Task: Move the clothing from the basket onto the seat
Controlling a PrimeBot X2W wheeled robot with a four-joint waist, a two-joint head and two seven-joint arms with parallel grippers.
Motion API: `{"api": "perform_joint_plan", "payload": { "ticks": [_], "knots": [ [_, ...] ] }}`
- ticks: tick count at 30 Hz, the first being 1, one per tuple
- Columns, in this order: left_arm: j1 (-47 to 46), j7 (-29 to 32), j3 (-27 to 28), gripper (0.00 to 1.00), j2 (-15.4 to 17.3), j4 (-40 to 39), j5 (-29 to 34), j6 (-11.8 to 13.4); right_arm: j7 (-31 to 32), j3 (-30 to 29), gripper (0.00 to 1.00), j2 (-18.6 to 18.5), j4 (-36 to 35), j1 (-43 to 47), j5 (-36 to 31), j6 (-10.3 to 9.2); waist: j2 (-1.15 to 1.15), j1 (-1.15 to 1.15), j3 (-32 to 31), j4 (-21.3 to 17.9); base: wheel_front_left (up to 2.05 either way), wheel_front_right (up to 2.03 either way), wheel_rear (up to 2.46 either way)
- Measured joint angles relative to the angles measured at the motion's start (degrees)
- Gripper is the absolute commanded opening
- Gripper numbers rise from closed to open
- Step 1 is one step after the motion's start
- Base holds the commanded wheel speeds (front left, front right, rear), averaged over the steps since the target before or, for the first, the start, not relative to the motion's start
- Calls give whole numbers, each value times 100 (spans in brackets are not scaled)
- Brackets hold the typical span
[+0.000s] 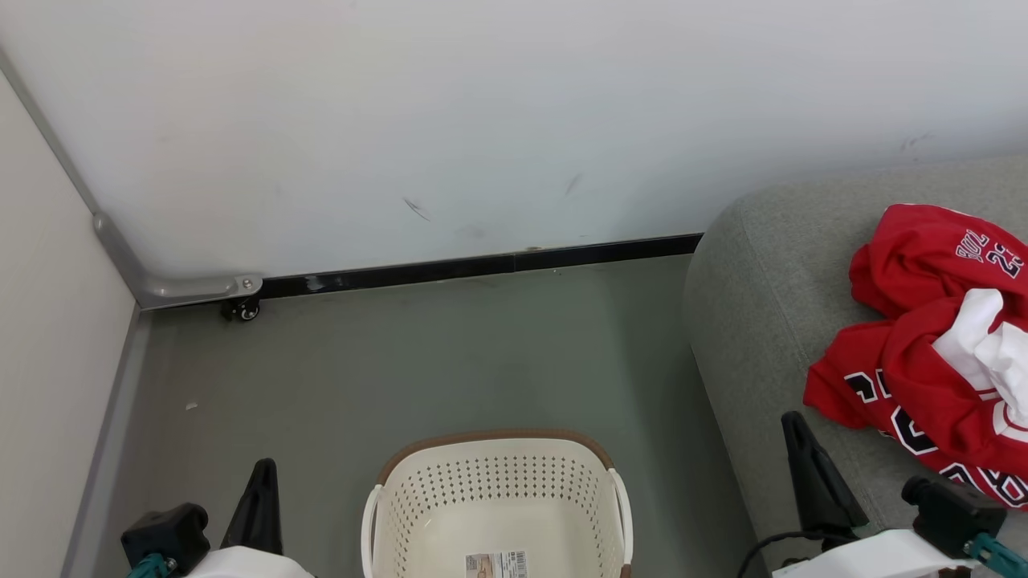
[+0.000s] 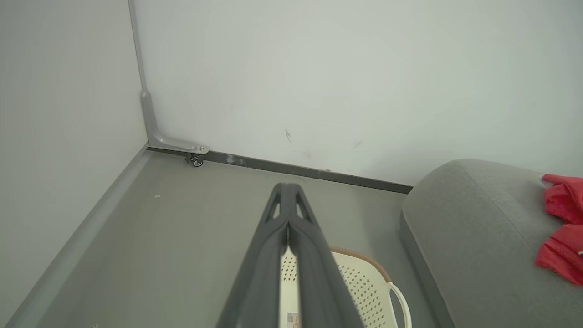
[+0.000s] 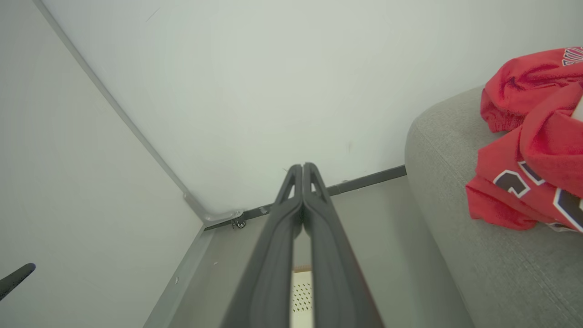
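Both hands sit low and close in, each with its two dark fingers pressed together on nothing. The left hand [image 1: 263, 474] is just left of the basket [image 1: 494, 440], and the right hand [image 1: 795, 429] is over the front edge of the seat [image 1: 755, 321]. Between them, what shows of the basket's bottom is bare but for a label [image 1: 496, 564]. Ahead and to the right of the right hand, the clothing [image 1: 915, 353] lies bunched on the cushion, in from its near edge. The move looks done, so doing this step well means checking: nothing left in the basket, nothing sliding off the seat, fingers clear of the fabric.
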Motion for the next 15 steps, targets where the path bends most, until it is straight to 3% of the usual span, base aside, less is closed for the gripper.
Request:
{"api": "perform_joint_plan", "payload": {
  "ticks": [5, 15],
  "knots": [
    [0, 86, 115, 0, -98, -16, -326, -131, 53, -85, 0, 1, 3, -4, 438, 0, 0, 9, 12, 23, 0, 0, 0],
    [0, 247, 364, 0, -218, -34, -944, -412, 156, -132, 0, -13, 14, -24, 1205, 0, 0, 56, 8, 55, 0, 0, 0]
  ]
}}
